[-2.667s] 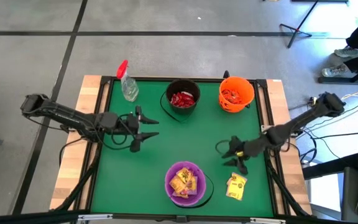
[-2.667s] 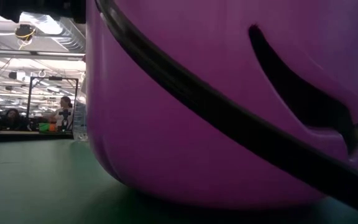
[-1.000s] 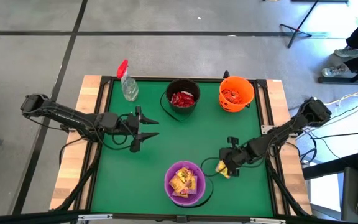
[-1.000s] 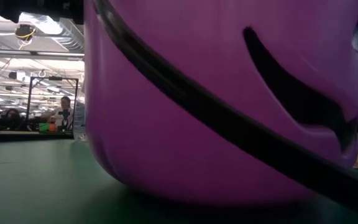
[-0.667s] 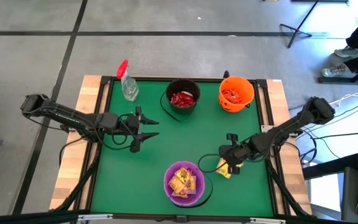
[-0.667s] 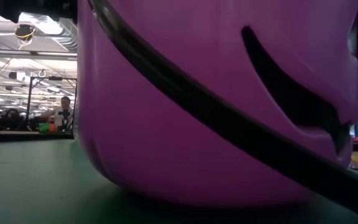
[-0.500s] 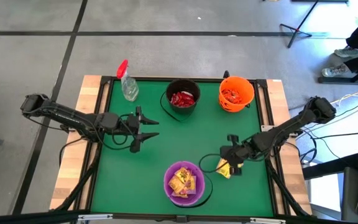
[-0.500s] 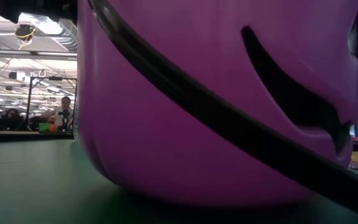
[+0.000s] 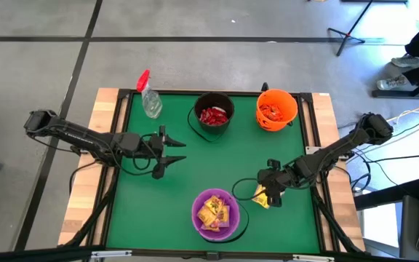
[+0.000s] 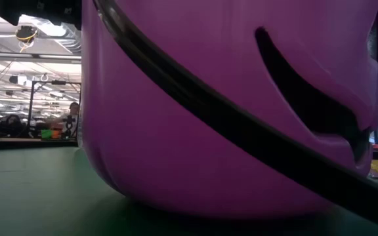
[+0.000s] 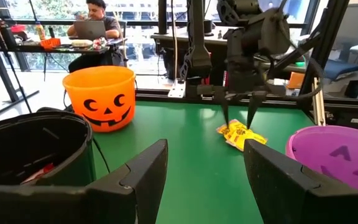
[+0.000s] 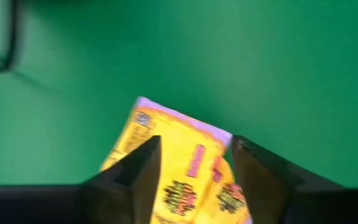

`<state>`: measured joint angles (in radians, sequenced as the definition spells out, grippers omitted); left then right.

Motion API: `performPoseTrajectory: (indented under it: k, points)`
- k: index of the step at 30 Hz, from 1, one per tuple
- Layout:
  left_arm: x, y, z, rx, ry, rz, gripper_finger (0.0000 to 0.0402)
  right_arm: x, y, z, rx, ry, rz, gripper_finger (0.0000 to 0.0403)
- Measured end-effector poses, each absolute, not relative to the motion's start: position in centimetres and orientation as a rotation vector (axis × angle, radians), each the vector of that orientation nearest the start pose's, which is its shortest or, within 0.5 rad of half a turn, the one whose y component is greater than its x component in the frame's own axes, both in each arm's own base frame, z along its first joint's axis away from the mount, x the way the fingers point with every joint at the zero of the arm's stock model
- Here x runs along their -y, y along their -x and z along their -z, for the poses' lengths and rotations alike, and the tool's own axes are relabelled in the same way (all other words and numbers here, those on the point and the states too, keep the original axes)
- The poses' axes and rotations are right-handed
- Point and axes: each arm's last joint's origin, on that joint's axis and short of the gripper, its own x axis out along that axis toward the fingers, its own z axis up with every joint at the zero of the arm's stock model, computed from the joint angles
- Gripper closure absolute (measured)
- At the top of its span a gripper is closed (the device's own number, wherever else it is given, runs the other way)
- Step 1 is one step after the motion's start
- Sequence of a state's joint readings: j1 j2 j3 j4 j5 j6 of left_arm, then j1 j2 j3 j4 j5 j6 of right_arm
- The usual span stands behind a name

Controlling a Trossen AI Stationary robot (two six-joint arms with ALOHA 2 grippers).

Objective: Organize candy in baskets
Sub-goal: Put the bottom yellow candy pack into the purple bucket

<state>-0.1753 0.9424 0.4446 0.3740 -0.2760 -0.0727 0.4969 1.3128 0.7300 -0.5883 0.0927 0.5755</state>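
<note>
The right gripper is down over a yellow packet that lies on the green table just beside the purple bucket, on that bucket's right as seen from above. From its own wrist view the two fingers stand apart, straddling the packet, with nothing pinched between them; the packet looks flat on the mat, not lifted. The left gripper waits half open and empty over the middle of the table, well apart from all this.

I'd say the step is to pick this packet up and drop it in the purple bucket, which already has yellow ones inside; the black bucket and orange bucket at the far side hold red ones. To do it well, the fingers should come down squarely either side of the packet's narrow width, press to the mat, then close firmly, since a flat slippery wrapper can slide out. Lift clear of the bucket's rim and its wire handle, which lies near the packet, before letting go over the middle of the opening
</note>
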Motion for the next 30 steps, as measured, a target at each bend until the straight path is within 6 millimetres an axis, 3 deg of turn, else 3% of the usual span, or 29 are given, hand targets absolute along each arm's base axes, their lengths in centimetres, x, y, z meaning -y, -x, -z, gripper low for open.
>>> performPoseTrajectory:
  k: [5, 11, 25, 30]
  points:
    - [2.8, -20.2, -24.1, -0.117, 0.045, -0.105, 0.0202, -10.1, -19.3, -16.7, -1.208, -0.224, 0.041, 0.0150]
    - [2.8, -20.2, -24.1, -0.117, 0.045, -0.105, 0.0202, -10.1, -19.2, -15.2, -1.137, -0.302, 0.023, 0.0140]
    - [2.8, -20.2, -24.1, -0.117, 0.052, -0.105, 0.0201, -9.7, -18.8, -12.7, -1.155, -0.226, 0.083, 0.0214]
    - [2.8, -20.2, -24.1, -0.116, 0.052, -0.105, 0.0201, -9.7, -18.8, -12.6, -1.153, -0.198, 0.062, 0.0267]
